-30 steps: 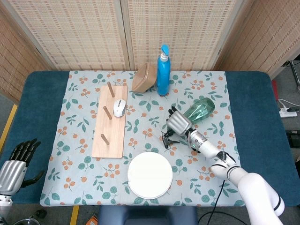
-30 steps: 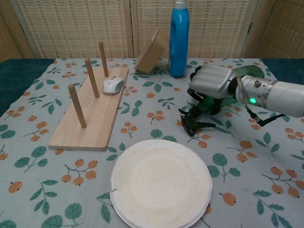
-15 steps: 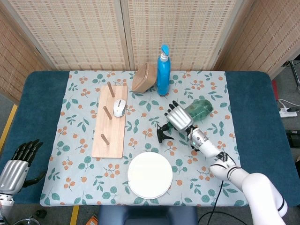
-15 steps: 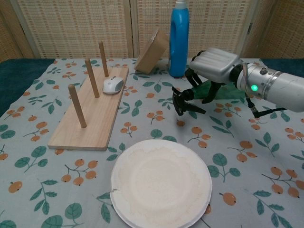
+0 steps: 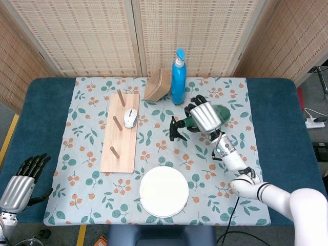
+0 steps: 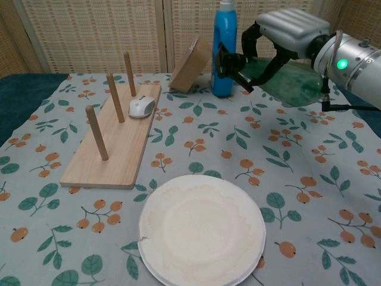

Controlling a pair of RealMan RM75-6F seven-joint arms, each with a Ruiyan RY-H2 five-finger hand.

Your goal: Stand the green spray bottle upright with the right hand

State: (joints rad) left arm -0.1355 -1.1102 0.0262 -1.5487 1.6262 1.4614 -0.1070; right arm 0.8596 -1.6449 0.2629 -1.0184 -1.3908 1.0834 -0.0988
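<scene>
- Green spray bottle [image 6: 286, 80] is off the counter [image 5: 31, 118], held in the air by the right hand [image 5: 206, 116], lying roughly level with its black trigger head [image 6: 229, 64] pointing toward the robot's left.
- Right hand fingers [image 6: 252, 37] are wrapped around the bottle's neck end; the body trails out behind the palm.
- In the chest view the trigger head overlaps the blue bottle [image 6: 224, 50]; contact or just in front, can't tell from that angle. Head view shows them apart.
- Left hand [image 5: 18, 185] is held raised at the counter's near left corner, fingers slightly spread, holding nothing.
- Floral cloth [image 5: 82, 154] covers the middle of the counter.
- On it: wooden peg board [image 5: 123, 148] with a white mouse [image 5: 130, 118] lying between pegs, tan box [image 5: 157, 85] tilted just beside the blue bottle, white paper plate [image 6: 202, 229] near the front edge.
</scene>
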